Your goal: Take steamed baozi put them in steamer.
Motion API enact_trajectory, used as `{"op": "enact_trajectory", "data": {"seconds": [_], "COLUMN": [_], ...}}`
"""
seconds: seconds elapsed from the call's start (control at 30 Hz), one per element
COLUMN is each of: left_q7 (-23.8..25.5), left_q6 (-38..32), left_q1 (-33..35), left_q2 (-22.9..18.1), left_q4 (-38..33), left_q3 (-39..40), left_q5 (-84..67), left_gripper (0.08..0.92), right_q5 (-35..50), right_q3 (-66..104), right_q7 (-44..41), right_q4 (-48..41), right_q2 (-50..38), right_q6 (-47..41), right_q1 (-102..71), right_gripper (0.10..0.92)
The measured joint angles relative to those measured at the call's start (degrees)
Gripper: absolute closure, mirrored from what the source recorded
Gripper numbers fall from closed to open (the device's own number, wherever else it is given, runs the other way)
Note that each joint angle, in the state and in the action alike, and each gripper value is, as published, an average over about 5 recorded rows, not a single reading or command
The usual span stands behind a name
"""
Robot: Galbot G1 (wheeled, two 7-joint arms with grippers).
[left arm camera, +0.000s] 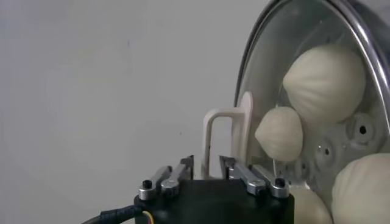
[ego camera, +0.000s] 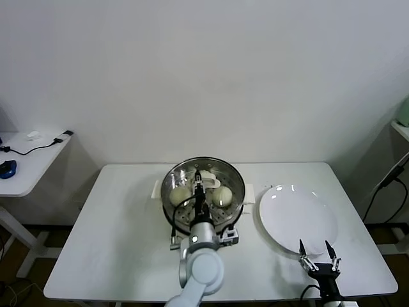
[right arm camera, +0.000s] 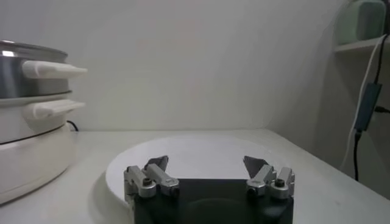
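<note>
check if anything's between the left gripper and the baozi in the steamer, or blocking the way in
The clear lid with its white handle is. The left gripper is over the covered steamer, a clear lid on it, with baozi lying on the perforated tray. The plate holds none, and the right gripper waits open at its near edge.

Ahead of me a plain, matte off-white wall fills the upper half of what I see, evenly lit with no window in it, and a broad white rectangular tabletop stands against it. Off to my left is a smaller white side desk on white metal legs, with a black cable trailing across it and a small blue object at its edge. To my right a white shelf carries a pale green container, cables hang beside it, and dark floor shows beneath the furniture.
</note>
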Motion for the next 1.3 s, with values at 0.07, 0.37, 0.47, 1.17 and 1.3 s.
{"op": "enact_trajectory", "data": {"seconds": [0.07, 0.37, 0.47, 1.17, 1.3], "left_q7": [0.3, 0.4, -0.4, -12.5, -12.9], "left_q6": [-0.3, -1.8, -2.8, -25.1, -30.0], "left_q1": [0.3, 2.5, 3.7, 16.0, 19.5], "left_q2": [0.0, 0.0, 0.0, 11.8, 14.4], "left_q4": [-0.8, -6.5, -8.8, -19.4, -18.0], "left_q3": [0.2, 0.5, -0.1, -23.8, -29.2], "left_q5": [-0.3, -2.9, -4.9, -68.4, -83.2], "left_gripper": [0.585, 0.325, 0.242, 0.177, 0.177], "right_q5": [0.0, -0.7, -0.9, 2.4, 2.6], "right_q3": [0.0, -0.3, -0.6, -1.5, -1.4], "right_q7": [0.0, -0.1, -0.1, 0.4, 0.5], "right_q4": [0.1, 0.2, 0.2, 1.2, 1.4], "right_q2": [0.0, 0.5, 0.8, 1.5, 1.4], "right_q6": [-0.1, -0.9, -1.1, 5.8, 6.3], "right_q1": [0.0, 0.2, 0.3, 0.2, 0.3], "right_gripper": [0.203, 0.203, 0.203, 0.203, 0.203]}}
